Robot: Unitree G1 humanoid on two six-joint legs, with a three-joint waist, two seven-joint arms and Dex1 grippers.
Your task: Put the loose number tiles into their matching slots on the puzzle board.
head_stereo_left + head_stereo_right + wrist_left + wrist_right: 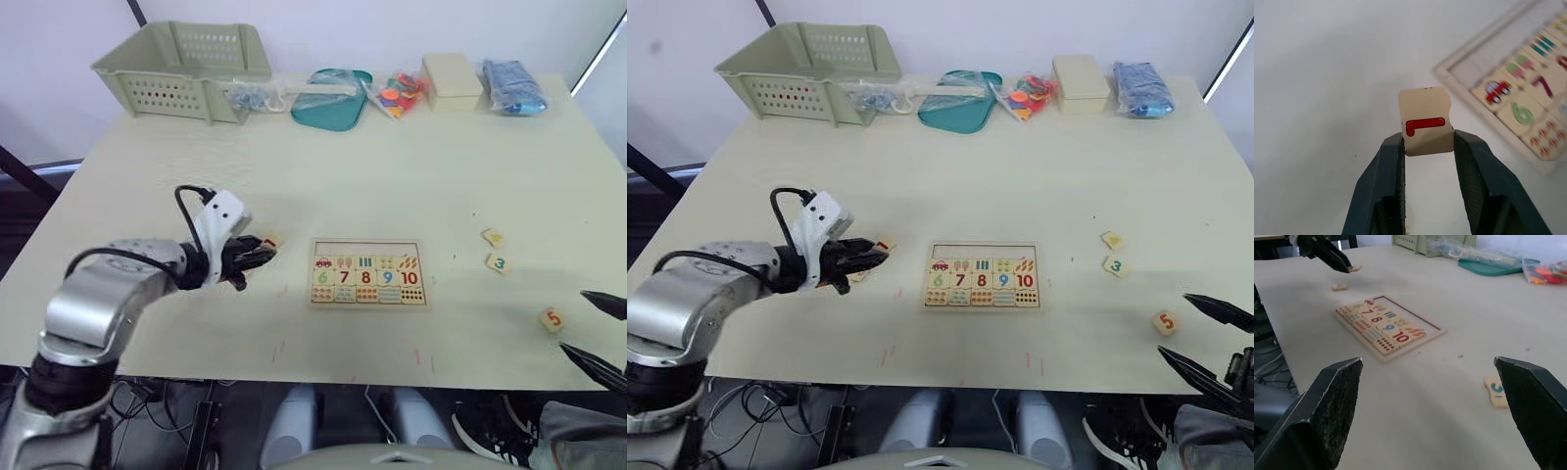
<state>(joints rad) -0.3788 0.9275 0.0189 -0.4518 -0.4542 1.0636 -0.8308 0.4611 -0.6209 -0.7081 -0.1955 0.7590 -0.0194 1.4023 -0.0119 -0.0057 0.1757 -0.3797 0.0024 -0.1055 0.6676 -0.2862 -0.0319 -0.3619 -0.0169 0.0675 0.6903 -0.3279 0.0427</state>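
Left tool: my left tool (pixel 1427 147) is pinched narrow on the small pale square wooden tile with a red 1 (pixel 1425 122), one black finger on each side edge, off the left end of the board.
Tile heading: printed face up toward the wrist camera; the digit lies sideways across the fingers.
Right tool: my right tool (pixel 1437 406) is spread wide and empty, over the bench's near right corner.
Puzzle board: the small rectangular light-wood tray (pixel 367 272) lies flat mid-bench (pixel 392 176), long axis left to right; the far row of slots (pixel 366 247) is empty; 6 to 10 are seated.
Loose tiles: the pale square 3 tile (pixel 499 263) and 5 tile (pixel 552 319) lie right of the board; another tile (pixel 1339 286) lies on the bench near my left tool.
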